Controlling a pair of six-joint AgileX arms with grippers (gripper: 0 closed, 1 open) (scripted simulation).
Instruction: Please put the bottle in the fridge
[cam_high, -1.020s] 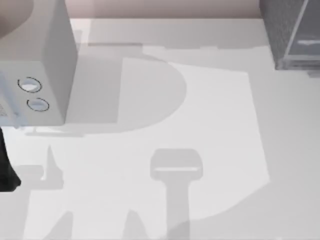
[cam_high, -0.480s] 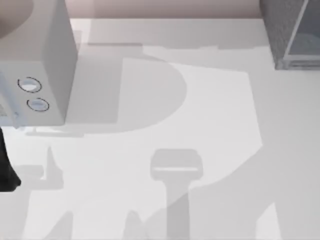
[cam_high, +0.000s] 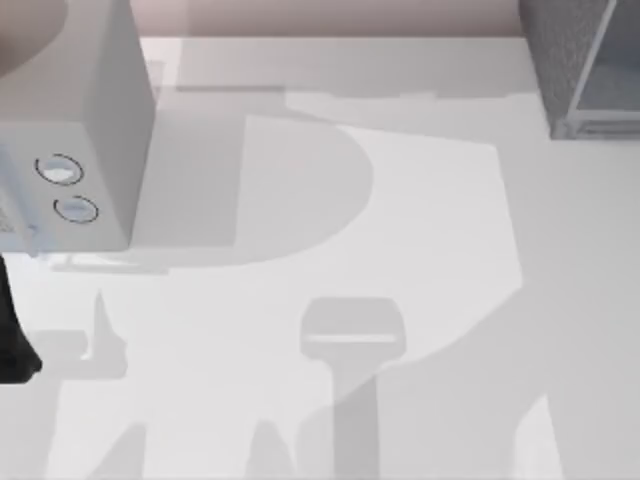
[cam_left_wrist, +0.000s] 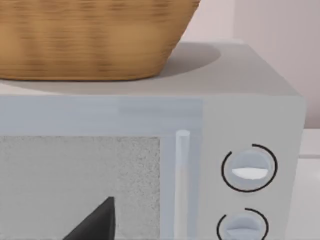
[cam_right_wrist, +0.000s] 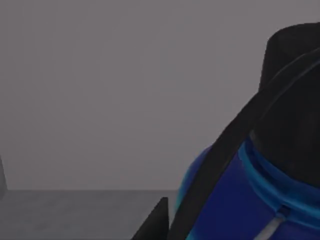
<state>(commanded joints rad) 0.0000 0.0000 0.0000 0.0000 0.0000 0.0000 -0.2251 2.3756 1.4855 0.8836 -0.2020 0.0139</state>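
Top view: fridge (cam_high: 580, 70) at the table's (cam_high: 420, 250) far right corner, dialled grey box (cam_high: 70, 130) at left. Left wrist view: facing that box, basket (cam_left_wrist: 90, 40) on top. Right wrist view: bottle (cam_right_wrist: 250, 195) close against grey surroundings; grip state cannot tell.

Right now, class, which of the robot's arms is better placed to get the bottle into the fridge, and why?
Right. Its wrist camera sits right against the bottle, before a dark grey wall. The left gripper faces the microwave, across the table from the fridge.

Light grey box with two round dials (cam_high: 75, 130) at the table's (cam_high: 420, 250) left, wicker basket (cam_left_wrist: 90, 40) resting on top.
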